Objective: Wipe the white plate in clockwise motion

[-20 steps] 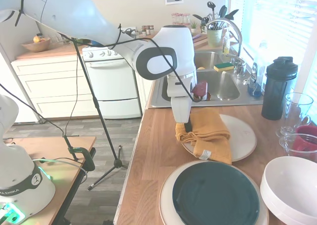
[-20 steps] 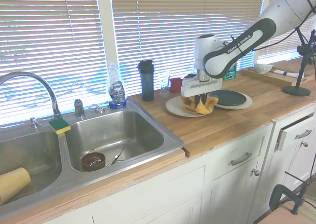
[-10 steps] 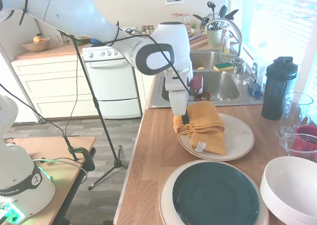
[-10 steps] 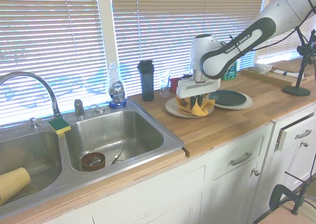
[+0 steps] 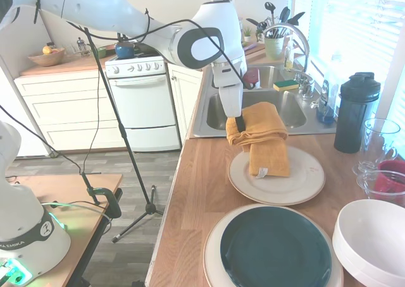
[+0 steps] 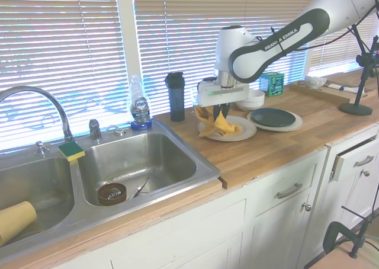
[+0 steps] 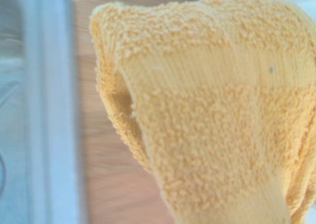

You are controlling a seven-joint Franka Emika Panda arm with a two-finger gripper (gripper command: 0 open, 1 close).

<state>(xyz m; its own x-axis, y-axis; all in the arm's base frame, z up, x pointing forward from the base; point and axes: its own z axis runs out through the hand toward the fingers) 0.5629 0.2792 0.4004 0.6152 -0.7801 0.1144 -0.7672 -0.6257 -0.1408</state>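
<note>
The jaws are pinched on a fold of the yellow terry cloth, which I hold lifted in my gripper so that most of it hangs and only its lower end rests on the round cream dinner plate. The plate sits on the wooden countertop, between the steel sink and the dark green plate stacked on a white plate. I judge the cloth soft, light and floppy; it will bunch and drag rather than push, so I should press it flat before circling, keeping my grip high on the fold. The plate looks stiff, glazed and slippery, likely to skate on the wood if I press sideways near its rim, and it would chip if knocked. Room is tight: the sink edge lies just beside the plate on one side, the green plate near the other, and the black shaker bottle, clear glass tumbler and deep white bowl stand toward the window. The counter's front edge is close too, so I would keep circles inside the rim.
</note>
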